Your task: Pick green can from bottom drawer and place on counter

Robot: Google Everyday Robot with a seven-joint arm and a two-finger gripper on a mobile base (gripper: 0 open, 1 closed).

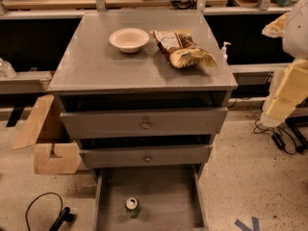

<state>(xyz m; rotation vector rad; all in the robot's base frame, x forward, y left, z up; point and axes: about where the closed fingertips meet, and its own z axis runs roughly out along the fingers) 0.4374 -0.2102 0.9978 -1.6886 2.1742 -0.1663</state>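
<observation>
The green can (132, 207) stands upright on the floor of the bottom drawer (163, 196), which is pulled open at the foot of the cabinet. The can shows its silver top and sits near the drawer's front left. The counter (96, 66) is the grey top of the cabinet. My gripper (278, 110) hangs at the far right on the cream-coloured arm. It is beside the cabinet above the height of the counter, well above and to the right of the can, and holds nothing that I can see.
A white bowl (129, 39) and a brown and yellow snack bag (182, 48) lie on the back half of the counter. Two drawers with brass knobs (145, 124) overhang the bottom drawer. A cardboard box (48, 143) and a black cable (43, 211) lie on the floor at left.
</observation>
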